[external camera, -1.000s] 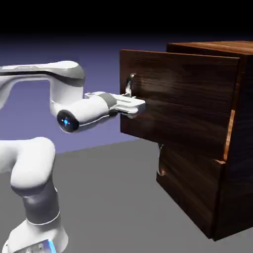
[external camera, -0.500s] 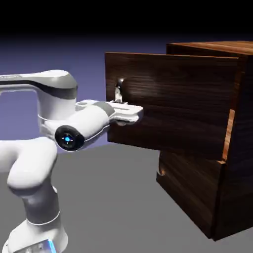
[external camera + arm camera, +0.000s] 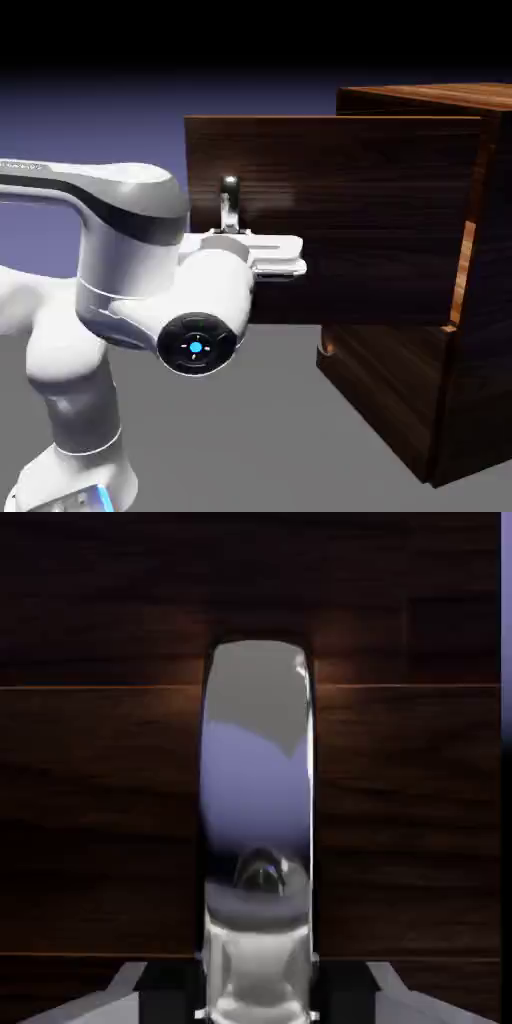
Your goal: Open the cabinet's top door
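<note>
The dark wood-grain cabinet (image 3: 485, 300) stands at the exterior view's right. Its top door (image 3: 350, 200) is swung far out from the body, with its face turned toward the camera. A small curved silver handle (image 3: 229, 203) sits near the door's free left edge. My gripper (image 3: 236, 234) is shut on the handle's lower part, and the white hand points straight at the door. In the hand view the silver handle (image 3: 258, 802) fills the middle, upright against the top door's wood (image 3: 100, 812). It runs down into my gripper (image 3: 258, 994), whose grey fingertips (image 3: 125, 990) flank it.
The lower front panel (image 3: 385, 385) is closed, and its own handle (image 3: 325, 343) shows just under the open door. My arm's elbow and wrist (image 3: 195, 345) bulk in front of the door's left part. Grey table (image 3: 250, 430) spreads below.
The top door has swung farther open, and its free edge has moved to the exterior view's left. My hand came along with the handle, and the wrist rolled toward the camera and dropped lower.
</note>
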